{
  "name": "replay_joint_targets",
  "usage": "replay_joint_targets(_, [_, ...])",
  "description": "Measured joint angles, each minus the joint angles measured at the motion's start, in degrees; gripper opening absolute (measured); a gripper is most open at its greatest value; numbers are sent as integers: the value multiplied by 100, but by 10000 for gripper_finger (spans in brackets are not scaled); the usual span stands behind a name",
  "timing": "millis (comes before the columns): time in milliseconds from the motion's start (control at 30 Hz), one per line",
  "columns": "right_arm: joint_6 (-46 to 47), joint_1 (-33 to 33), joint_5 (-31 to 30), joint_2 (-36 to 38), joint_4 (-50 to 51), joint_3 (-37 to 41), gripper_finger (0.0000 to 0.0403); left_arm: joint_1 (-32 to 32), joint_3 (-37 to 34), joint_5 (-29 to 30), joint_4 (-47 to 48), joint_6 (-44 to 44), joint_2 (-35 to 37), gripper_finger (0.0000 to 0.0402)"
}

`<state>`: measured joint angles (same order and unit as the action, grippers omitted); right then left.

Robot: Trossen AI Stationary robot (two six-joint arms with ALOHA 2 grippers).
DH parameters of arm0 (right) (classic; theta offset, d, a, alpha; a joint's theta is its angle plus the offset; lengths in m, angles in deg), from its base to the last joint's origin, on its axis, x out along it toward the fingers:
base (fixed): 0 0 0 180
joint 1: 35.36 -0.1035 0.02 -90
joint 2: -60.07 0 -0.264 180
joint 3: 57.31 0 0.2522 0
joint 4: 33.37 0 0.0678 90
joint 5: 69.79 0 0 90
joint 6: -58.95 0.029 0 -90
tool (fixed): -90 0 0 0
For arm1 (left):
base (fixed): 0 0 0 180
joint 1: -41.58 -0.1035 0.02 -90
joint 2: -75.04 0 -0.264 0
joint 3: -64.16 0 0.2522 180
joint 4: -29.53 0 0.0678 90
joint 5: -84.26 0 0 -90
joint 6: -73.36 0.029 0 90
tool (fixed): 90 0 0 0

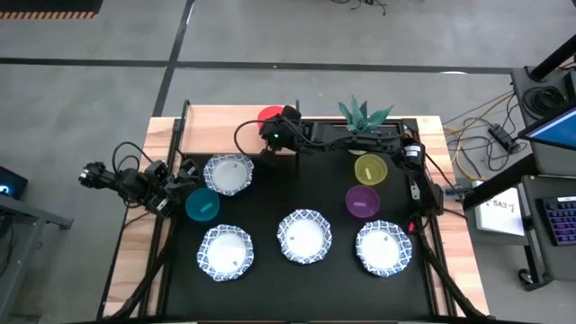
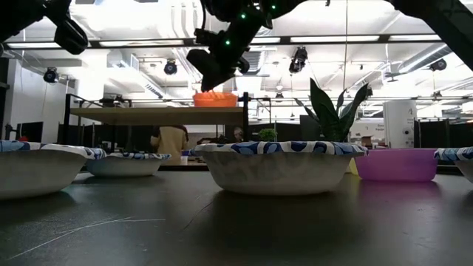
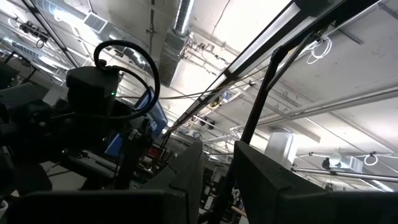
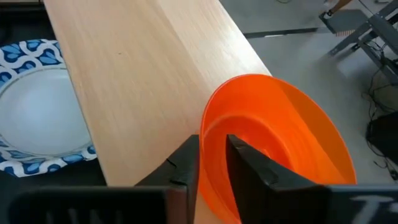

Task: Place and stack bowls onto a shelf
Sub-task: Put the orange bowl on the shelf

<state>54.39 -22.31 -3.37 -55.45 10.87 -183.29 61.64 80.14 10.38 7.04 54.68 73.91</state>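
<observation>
1. High view: the black table (image 1: 333, 202) carries four blue-rimmed bowls (image 1: 304, 236), a purple bowl (image 1: 363, 202) and a yellow bowl (image 1: 370, 168).
2. Behind them stands the wooden shelf (image 4: 143, 74).
3. On it, the right gripper (image 4: 213, 163) pinches the orange bowl (image 4: 280, 143) by its rim.
4. The left gripper (image 1: 184, 175) waits at the table's left edge; whether its fingers are spread, I cannot tell.
</observation>
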Motion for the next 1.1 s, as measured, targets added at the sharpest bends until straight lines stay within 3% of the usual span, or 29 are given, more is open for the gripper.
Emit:
replay_joint_targets(167, [0, -7, 0, 11, 6, 0, 96, -1, 0, 0, -2, 0, -2, 75])
replay_joint_targets(467, [-17, -219, 0, 429, 228, 4, 95, -2, 0, 0, -2, 0, -2, 75])
replay_joint_targets(800, [275, -131, 3, 611, 1555, 52, 44, -2, 0, -2, -4, 0, -2, 75])
replay_joint_targets(933, [265, 6, 1, 586, 1427, 333, 13, -2, 0, -1, -5, 0, -2, 75])
replay_joint_targets(1100, [127, 146, 5, 584, 671, 663, 9, -1, 0, -2, -10, 0, -1, 75])
